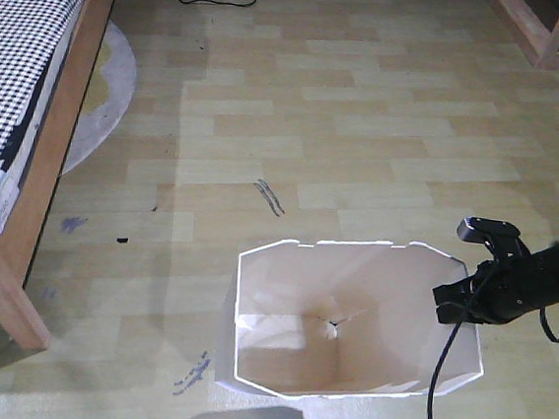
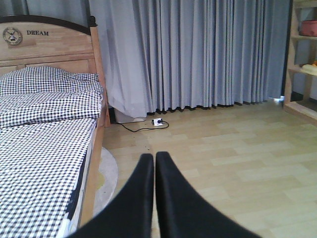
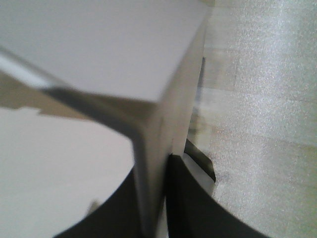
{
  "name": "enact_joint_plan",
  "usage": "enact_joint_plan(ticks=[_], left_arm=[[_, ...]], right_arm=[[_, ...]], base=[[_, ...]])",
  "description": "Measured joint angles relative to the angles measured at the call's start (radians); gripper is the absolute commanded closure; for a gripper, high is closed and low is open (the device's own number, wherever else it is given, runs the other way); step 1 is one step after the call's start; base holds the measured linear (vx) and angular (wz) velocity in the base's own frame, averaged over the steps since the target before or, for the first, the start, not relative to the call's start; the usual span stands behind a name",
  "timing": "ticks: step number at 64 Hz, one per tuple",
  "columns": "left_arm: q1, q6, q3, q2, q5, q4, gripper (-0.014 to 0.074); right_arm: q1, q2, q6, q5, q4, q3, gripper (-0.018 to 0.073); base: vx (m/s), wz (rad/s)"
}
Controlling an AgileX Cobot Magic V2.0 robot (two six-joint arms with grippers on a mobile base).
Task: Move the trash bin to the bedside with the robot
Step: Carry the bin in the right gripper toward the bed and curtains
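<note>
Gripping looks done: right jaws clamped on the trash bin (image 1: 350, 296) rim wall. Left jaws together, empty. Bin sits on the open floor (image 1: 366, 129), well apart from the bed (image 1: 35, 176). The haul to the bedside is still to do.

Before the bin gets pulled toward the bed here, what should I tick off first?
1. Right hand on trash bin rim: ok, the wall sits between its fingers.
2. Grip firmness: cannot tell.
3. Bin upright: ok.
4. Left hand out of the way: ok, shut, empty, facing the bed.
5. Floor between bin and bed: ok, only stains.
6. Cable hanging beside the bin: cannot tell if it will snag.
</note>
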Motion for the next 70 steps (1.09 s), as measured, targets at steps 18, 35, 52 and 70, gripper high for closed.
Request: enact_joint_plan(ticks=[18, 35, 52, 70], left_arm=[[0.000, 0.000, 0.000, 0.000, 0.000, 0.000, 0.0603], [0.000, 0.000, 0.000, 0.000, 0.000, 0.000, 0.0603], [0.000, 0.000, 0.000, 0.000, 0.000, 0.000, 0.0603], [0.000, 0.000, 0.000, 0.000, 0.000, 0.000, 0.0603]], right_arm=[[0.000, 0.000, 0.000, 0.000, 0.000, 0.000, 0.0563], [0.000, 0.000, 0.000, 0.000, 0.000, 0.000, 0.0563], [0.000, 0.000, 0.000, 0.000, 0.000, 0.000, 0.0563], [0.000, 0.000, 0.000, 0.000, 0.000, 0.000, 0.0563]], base=[[0.32, 0.03], [0.33, -0.04], [0.34, -0.04], [0.32, -0.01]])
